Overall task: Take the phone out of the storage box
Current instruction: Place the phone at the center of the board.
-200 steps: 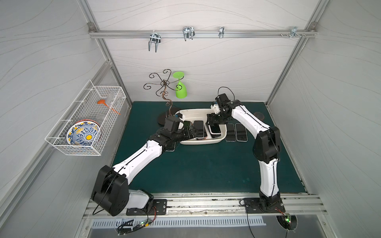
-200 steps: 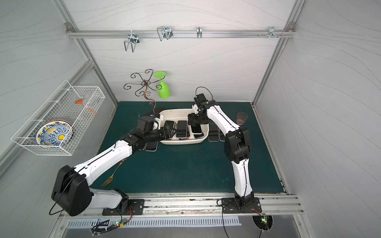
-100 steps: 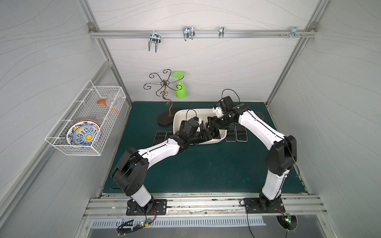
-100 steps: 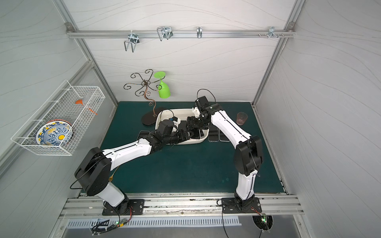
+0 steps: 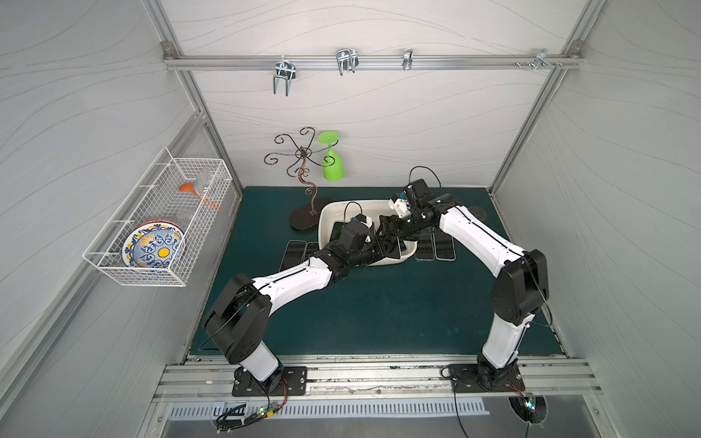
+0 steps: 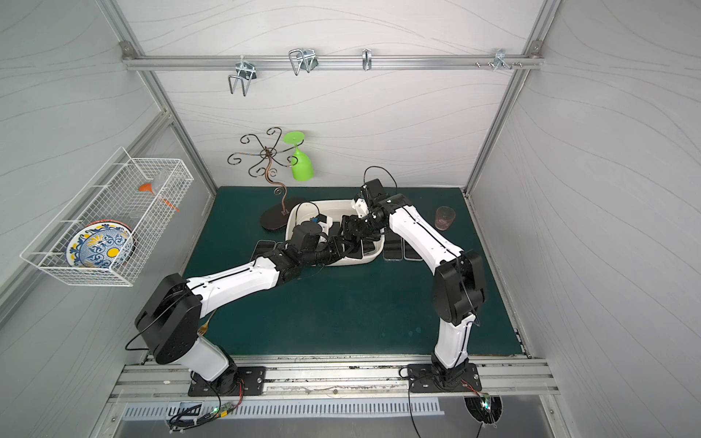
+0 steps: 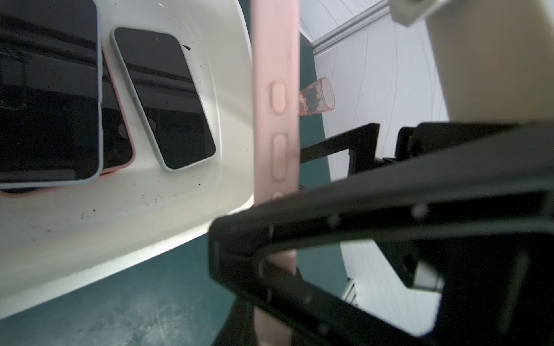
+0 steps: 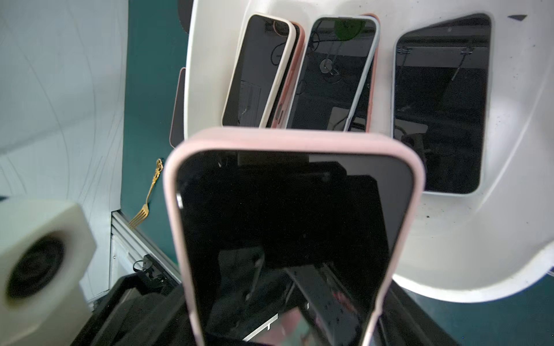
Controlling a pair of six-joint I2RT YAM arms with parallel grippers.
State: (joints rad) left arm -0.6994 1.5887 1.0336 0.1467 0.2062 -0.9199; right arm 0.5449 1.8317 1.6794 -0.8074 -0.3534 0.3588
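My left fingers [image 7: 389, 209] have just closed on the pink phone [image 8: 293, 227]. The right fingers [image 7: 338, 146] pinch its sides too, above the box's [image 5: 333, 208] right edge. It looks like a handover, phone nearly out.

Both top views are bright and evenly lit, with soft shadows on the dark green table mat [image 5: 379, 303] and bowed frame edges. Wrist views are soft up close: pink-cased phone [image 7: 275, 75] blurred, glare along the cream-white plastic storage box [image 7: 135, 254] rim.
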